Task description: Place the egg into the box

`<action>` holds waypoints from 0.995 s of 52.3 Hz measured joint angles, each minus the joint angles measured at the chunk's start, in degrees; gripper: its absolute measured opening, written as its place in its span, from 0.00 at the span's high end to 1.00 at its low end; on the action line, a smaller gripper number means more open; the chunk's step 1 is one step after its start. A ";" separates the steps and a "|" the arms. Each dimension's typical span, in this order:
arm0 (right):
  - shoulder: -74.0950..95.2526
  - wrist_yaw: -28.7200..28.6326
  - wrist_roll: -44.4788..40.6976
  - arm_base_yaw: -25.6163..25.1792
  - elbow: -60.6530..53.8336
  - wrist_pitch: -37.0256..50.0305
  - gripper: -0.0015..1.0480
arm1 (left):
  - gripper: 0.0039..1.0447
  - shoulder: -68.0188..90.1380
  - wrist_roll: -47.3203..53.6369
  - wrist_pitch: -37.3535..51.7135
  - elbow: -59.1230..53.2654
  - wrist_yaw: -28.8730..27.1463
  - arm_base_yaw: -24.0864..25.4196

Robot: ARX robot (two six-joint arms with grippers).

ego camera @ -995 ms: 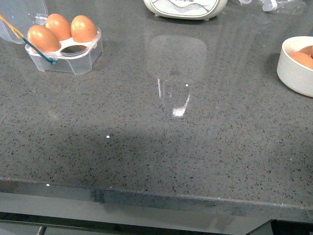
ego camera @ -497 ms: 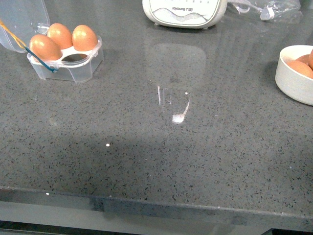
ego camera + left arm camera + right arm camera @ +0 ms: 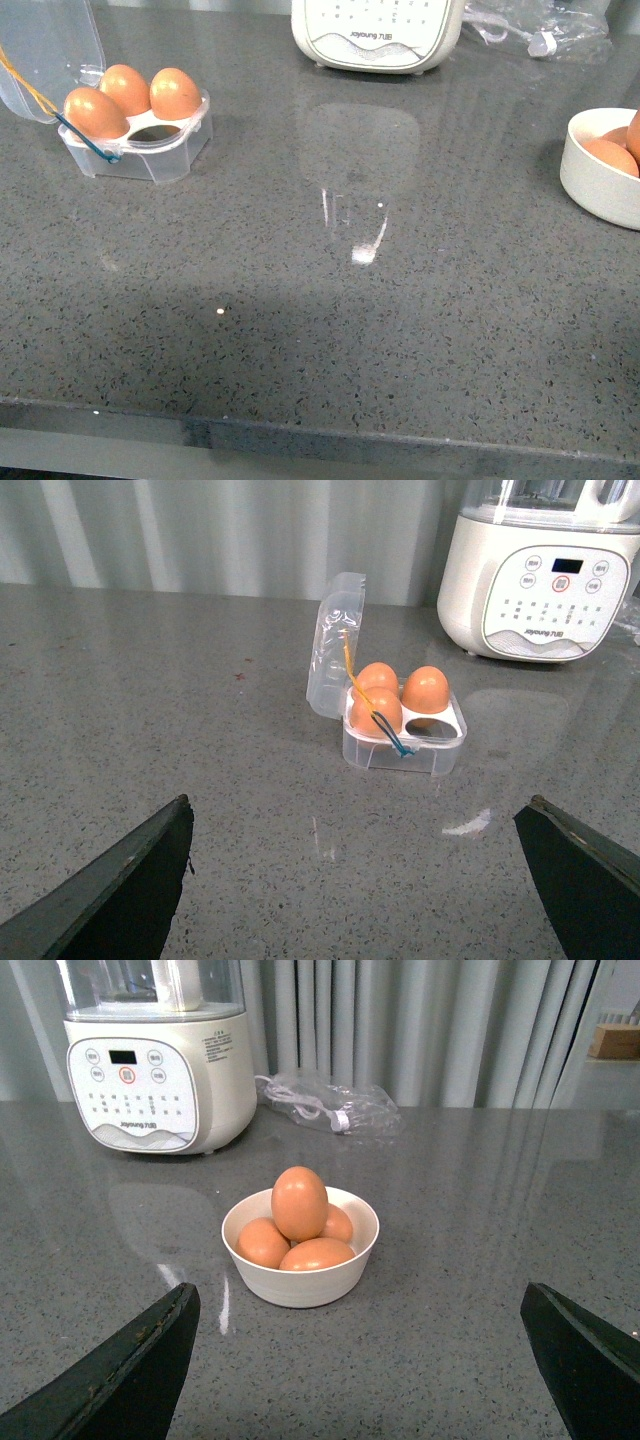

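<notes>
Currently left gripper (image 3: 355, 810), right gripper (image 3: 358, 1295) spread wide, empty. Egg (image 3: 299, 1203) tops pile of 4 in bowl (image 3: 300, 1288); box (image 3: 405, 752) well apart, 1 cell free. Risk: nudged egg rolls off pile, cracks.

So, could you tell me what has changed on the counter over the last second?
Only the front view shifted: everything sits slightly lower in frame, showing more of the white appliance. Nothing was grasped or released. The box keeps three eggs and one empty cell; the bowl is unchanged.
</notes>
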 joint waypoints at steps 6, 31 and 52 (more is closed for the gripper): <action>0.00 0.00 0.00 0.00 0.00 0.00 0.07 | 0.06 0.00 0.00 0.00 0.00 0.00 0.00; 14.47 24.92 1.95 6.19 5.16 6.01 0.07 | 0.06 0.00 0.00 -0.02 0.00 0.04 0.00; 64.13 7.45 9.29 -3.61 27.58 28.44 0.07 | 0.06 -0.02 0.00 0.00 0.00 0.02 0.00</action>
